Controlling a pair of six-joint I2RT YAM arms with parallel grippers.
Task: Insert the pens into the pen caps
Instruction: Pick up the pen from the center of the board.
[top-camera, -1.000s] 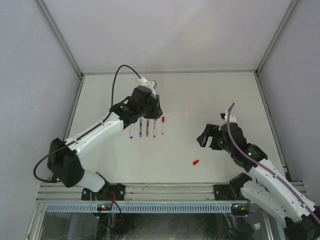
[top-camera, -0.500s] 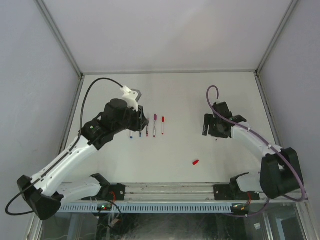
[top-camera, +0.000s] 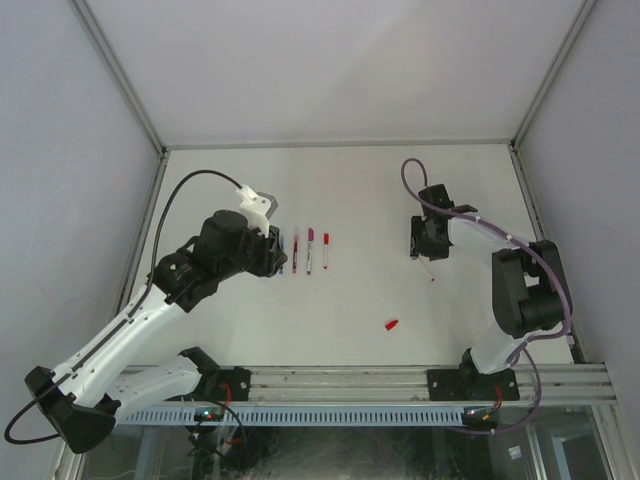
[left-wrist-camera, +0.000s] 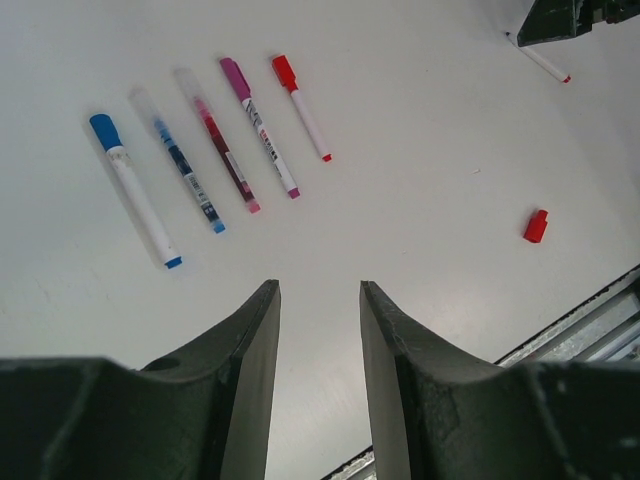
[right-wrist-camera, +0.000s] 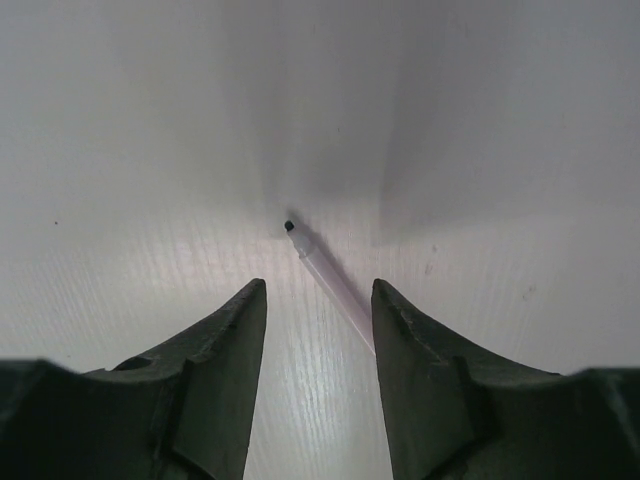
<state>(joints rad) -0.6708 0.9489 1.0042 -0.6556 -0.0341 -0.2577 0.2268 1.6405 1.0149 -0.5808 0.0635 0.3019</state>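
Several capped pens lie side by side: a blue-capped pen, two clear-capped pens, a magenta pen and a red pen. Most of them show in the top view. My left gripper is open and empty, above the table just near of the row. A loose red pen cap lies at mid-front. An uncapped pen lies on the table, running in between the open fingers of my right gripper, which hovers over it.
The white table is walled by white panels on three sides. A metal rail runs along the near edge by the arm bases.
My left arm has drawn back to the left, uncovering most of the pen row. My right arm has swung toward the far side, bringing its gripper over the uncapped pen.
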